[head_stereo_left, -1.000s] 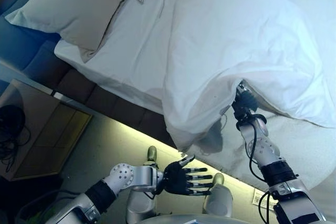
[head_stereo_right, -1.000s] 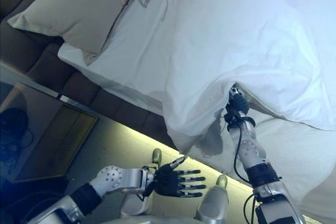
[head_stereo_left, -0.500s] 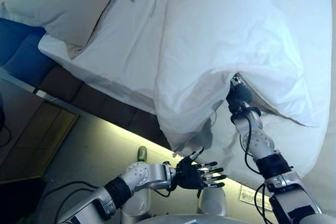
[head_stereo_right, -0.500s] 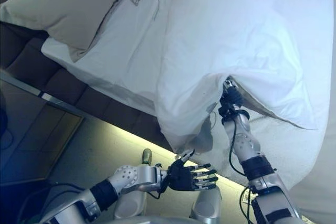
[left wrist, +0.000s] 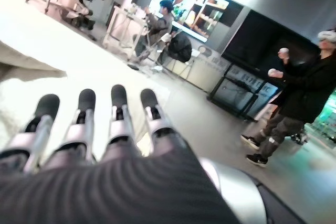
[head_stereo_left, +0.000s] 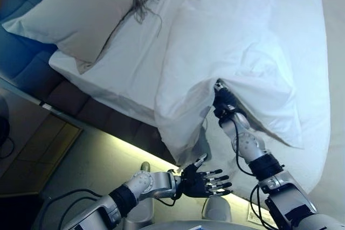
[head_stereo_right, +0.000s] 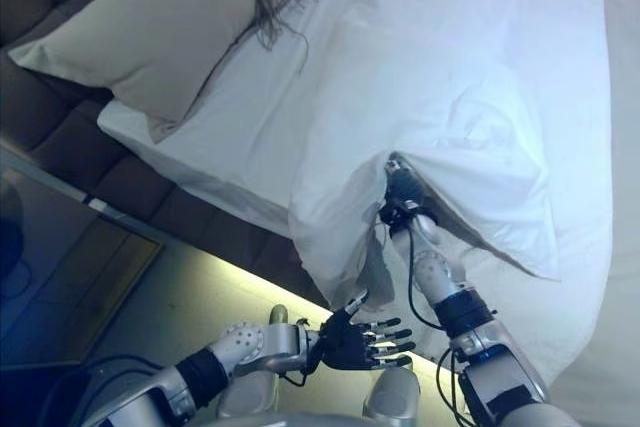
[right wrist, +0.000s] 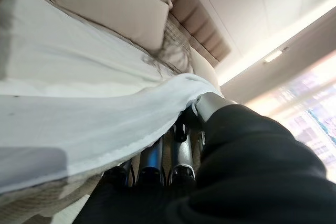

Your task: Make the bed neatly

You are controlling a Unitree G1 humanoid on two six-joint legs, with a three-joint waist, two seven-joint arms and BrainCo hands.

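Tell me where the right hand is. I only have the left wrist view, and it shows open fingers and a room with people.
Observer: The right hand is at the near edge of the duvet, holding it lifted.
Operator: Is it really gripping?
Observer: Yes. The right wrist view shows the hem pinched, with the thumb above and the fingers below.
Operator: And my left hand?
Observer: The left hand hangs open, beside the bed at about the height of its top, touching nothing.
Operator: How far up does the duvet reach?
Observer: It stops short of the pillow, and bare sheet shows between them.
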